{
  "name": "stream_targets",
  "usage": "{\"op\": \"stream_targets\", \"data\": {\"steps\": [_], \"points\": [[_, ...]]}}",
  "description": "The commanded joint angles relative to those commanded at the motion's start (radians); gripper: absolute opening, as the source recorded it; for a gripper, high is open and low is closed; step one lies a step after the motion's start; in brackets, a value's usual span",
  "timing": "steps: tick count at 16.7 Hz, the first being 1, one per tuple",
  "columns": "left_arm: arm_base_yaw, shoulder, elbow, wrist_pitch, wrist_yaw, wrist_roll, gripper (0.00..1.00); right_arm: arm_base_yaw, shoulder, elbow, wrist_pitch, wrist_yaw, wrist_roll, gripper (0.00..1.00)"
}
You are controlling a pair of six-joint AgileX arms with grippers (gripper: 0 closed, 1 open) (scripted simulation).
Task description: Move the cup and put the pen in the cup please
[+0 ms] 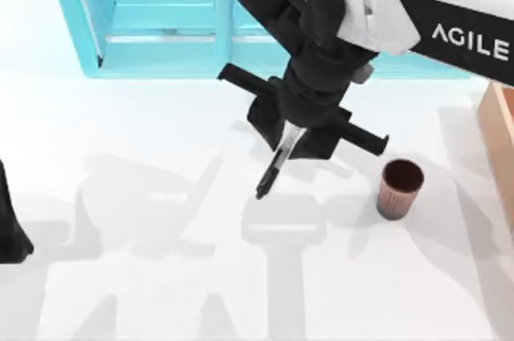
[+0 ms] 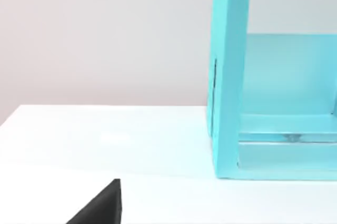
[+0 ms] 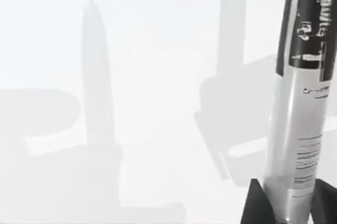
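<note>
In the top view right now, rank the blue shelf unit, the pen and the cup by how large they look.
1. Blue shelf unit, by far the largest, cut off by the frame's edge.
2. Pen, held in the right pincer; longer than the cup but much slimmer, and raised nearer the camera, so this ranking is unsure.
3. Cup.

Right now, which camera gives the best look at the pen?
The right wrist view: the pen is close up, its printed grey-white barrel held between the right gripper fingers. The top view shows the whole pen, smaller, hanging left of the cup. The left wrist view faces a turquoise shelf.
</note>
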Motion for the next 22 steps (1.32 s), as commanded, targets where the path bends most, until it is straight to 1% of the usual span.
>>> {"op": "stream_targets", "data": {"steps": [2,7,9,11,13,15,18,22], "points": [[0.000,0.000,0.000,0.000,0.000,0.000,1.00,0.023,-0.033,-0.038,-0.027,0.000,0.022,0.00],[0.000,0.000,0.000,0.000,0.000,0.000,1.00,0.022,-0.032,-0.039,-0.029,-0.001,0.026,0.00],[0.000,0.000,0.000,0.000,0.000,0.000,1.00,0.029,-0.041,-0.058,0.001,0.022,0.004,0.00],[0.000,0.000,0.000,0.000,0.000,0.000,1.00,0.045,-0.060,-0.102,0.073,0.075,-0.045,0.00],[0.000,0.000,0.000,0.000,0.000,0.000,1.00,0.066,-0.087,-0.169,0.180,0.153,-0.116,0.00],[0.000,0.000,0.000,0.000,0.000,0.000,1.00,0.092,-0.121,-0.255,0.316,0.253,-0.204,0.00],[0.000,0.000,0.000,0.000,0.000,0.000,1.00,0.136,-0.182,-0.410,0.561,0.433,-0.360,0.00],[0.000,0.000,0.000,0.000,0.000,0.000,1.00,0.202,-0.276,-0.639,0.936,0.697,-0.588,0.00]]}}
